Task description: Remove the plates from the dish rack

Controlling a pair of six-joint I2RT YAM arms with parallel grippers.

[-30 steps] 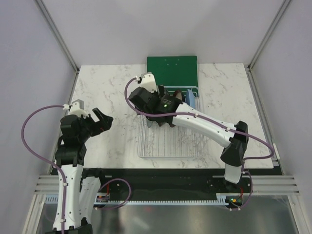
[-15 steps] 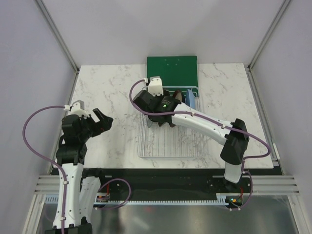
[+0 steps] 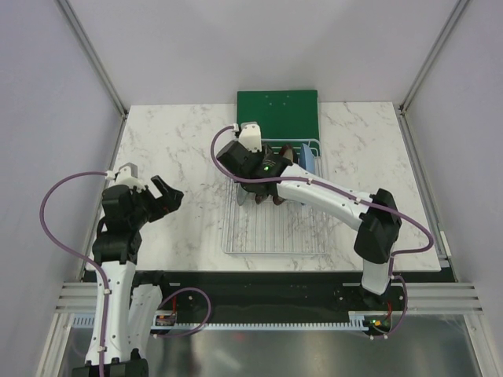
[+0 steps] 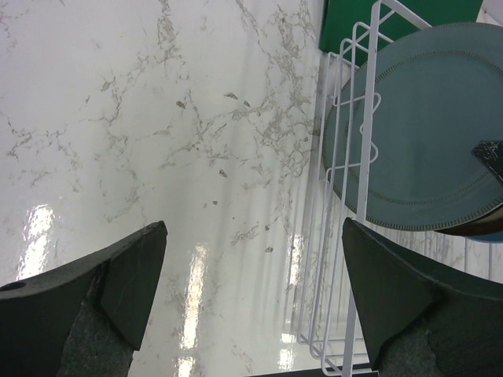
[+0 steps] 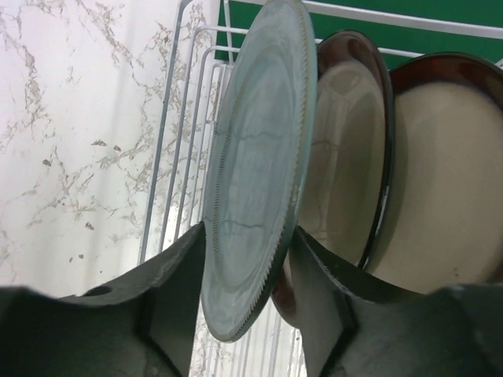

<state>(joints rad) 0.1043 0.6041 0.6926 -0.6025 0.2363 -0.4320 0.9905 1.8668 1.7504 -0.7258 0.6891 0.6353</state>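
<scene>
The white wire dish rack (image 3: 271, 232) lies mid-table. My right gripper (image 3: 255, 192) reaches into its far left part. In the right wrist view its fingers (image 5: 177, 275) are closing around the upright grey-green plate (image 5: 259, 157) near its lower edge. Two red-brown rimmed plates (image 5: 350, 157) (image 5: 448, 181) stand just behind it. The light blue plate (image 3: 309, 162) stands at the rack's far right. My left gripper (image 3: 167, 195) is open and empty above the marble, left of the rack. Its wrist view shows the rack's wires (image 4: 365, 118) and the grey-green plate (image 4: 428, 126).
A flat dark green board (image 3: 277, 112) lies right behind the rack at the table's far edge. White marble table (image 3: 173, 149) stretches left of the rack, with walls on both sides and metal posts at the far corners.
My right wrist has shifted a little to the right and closer over the rack's far end. The left arm has barely moved.
</scene>
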